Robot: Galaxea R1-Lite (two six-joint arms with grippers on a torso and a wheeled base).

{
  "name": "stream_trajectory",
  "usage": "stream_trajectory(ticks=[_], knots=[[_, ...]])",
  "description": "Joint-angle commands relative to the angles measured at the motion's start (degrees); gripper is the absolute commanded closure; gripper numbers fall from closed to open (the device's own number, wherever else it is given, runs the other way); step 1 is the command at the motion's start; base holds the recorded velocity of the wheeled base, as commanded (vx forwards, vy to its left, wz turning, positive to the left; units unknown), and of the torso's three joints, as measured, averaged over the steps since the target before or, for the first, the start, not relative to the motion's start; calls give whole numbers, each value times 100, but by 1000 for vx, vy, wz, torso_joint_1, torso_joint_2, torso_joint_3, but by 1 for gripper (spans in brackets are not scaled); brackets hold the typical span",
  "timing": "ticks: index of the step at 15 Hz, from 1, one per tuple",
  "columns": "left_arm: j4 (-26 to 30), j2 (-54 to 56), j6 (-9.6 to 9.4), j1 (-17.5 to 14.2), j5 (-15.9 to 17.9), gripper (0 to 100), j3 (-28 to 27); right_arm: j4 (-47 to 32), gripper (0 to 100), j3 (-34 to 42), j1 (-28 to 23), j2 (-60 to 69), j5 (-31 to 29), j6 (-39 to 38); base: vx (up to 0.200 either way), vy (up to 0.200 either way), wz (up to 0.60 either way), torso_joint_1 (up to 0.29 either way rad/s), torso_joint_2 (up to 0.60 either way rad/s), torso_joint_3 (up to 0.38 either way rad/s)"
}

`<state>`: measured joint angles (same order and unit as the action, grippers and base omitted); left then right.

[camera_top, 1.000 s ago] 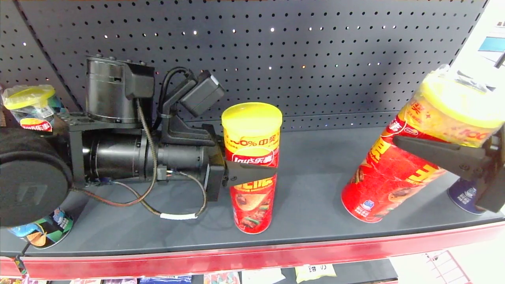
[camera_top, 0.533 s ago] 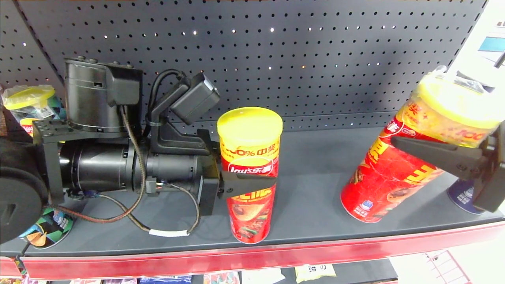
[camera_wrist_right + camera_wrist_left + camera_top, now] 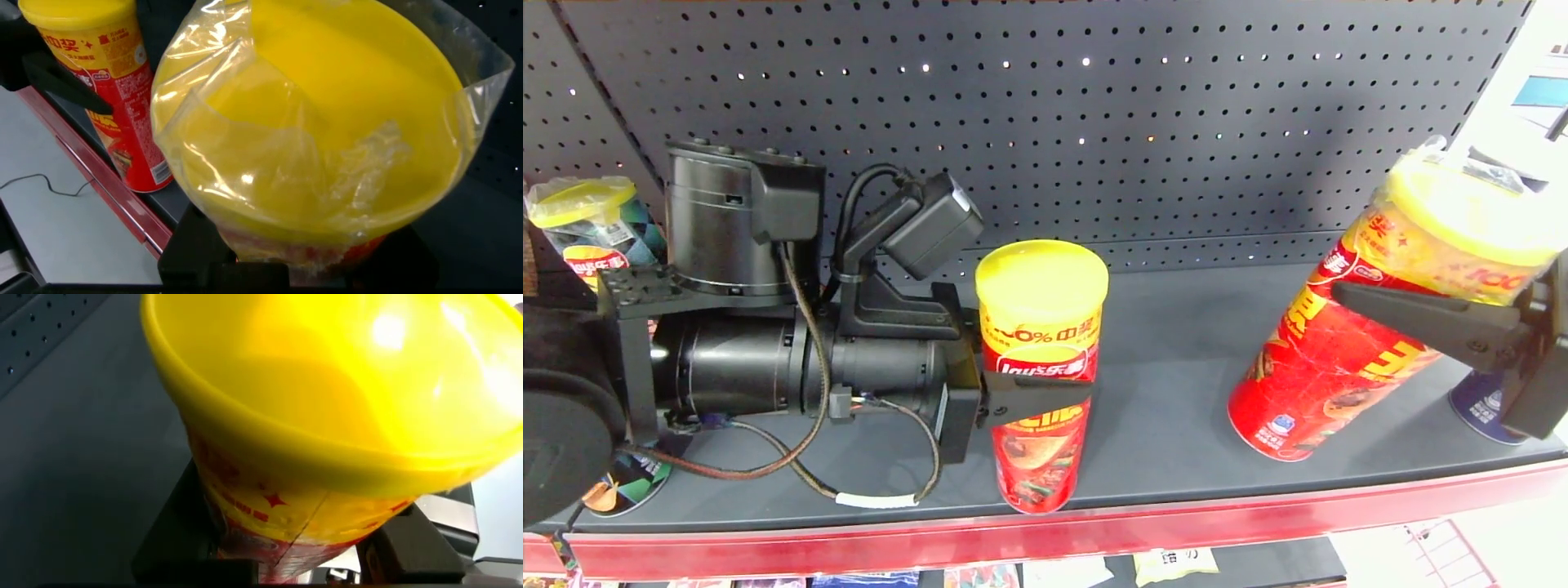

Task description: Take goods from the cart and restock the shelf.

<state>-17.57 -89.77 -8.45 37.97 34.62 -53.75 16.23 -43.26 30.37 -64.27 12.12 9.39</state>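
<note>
A slim red chip can [image 3: 1039,359] with a yellow lid stands upright at the front edge of the dark shelf [image 3: 1168,392], and my left gripper [image 3: 1068,385] is shut around its middle. In the left wrist view its lid [image 3: 343,384] looms over my left gripper [image 3: 294,555]. At the right, a wider red can [image 3: 1347,359] with a plastic-wrapped yellow lid leans toward the shelf's right end, base near the shelf floor. My right gripper [image 3: 1356,290] is shut on its upper part. The right wrist view shows this wrapped lid [image 3: 327,122] and, beyond it, the slim can [image 3: 106,90].
A perforated back panel [image 3: 1094,122] closes the shelf, and a red lip [image 3: 1176,527] runs along its front. A blue can [image 3: 1486,412] stands behind the right gripper. At the far left sits a dark patterned can [image 3: 629,482] with a wrapped yellow lid.
My left gripper has drawn the slim can forward toward the shelf's front lip, slightly lower in the picture. The right gripper and its tilted can have barely moved.
</note>
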Motion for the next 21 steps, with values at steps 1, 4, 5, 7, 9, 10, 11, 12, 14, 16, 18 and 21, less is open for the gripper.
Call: stream_trajectory(ticks=[1,4,5,7,9,10,11,12,14,16,18,21], knots=[[-80,-5,1,8,1,100,119,3,100,2,4,-7,1,2,0,0,0,0,0,0],[-107,21,10,87,-70,100,180,3,100,20,4,-7,1,2,0,0,0,0,0,0],[-107,30,10,96,-78,100,189,3,100,20,4,-7,1,2,0,0,0,0,0,0],[-98,65,45,158,-105,100,207,3,100,20,4,-7,1,2,0,0,0,0,0,0],[-98,100,54,158,-131,100,260,3,100,20,4,-7,1,2,0,0,0,0,0,0],[-98,153,54,158,-131,100,286,3,100,20,4,-7,1,2,0,0,0,0,0,0],[-98,162,54,158,-131,100,321,3,100,29,4,-7,1,2,0,0,0,0,0,0],[-98,179,54,158,-131,100,391,3,100,29,4,-7,1,2,0,0,0,0,0,0],[-107,258,45,158,-131,100,567,3,100,37,4,-7,1,2,0,0,0,0,0,0],[-107,320,54,158,-131,100,620,3,100,37,4,-7,1,-7,0,0,0,0,0,0],[-107,329,54,149,-131,100,611,3,100,37,4,-16,1,2,0,0,0,0,0,0],[-107,329,54,140,-157,0,611,3,100,37,4,-16,1,2,0,0,0,0,0,0]])
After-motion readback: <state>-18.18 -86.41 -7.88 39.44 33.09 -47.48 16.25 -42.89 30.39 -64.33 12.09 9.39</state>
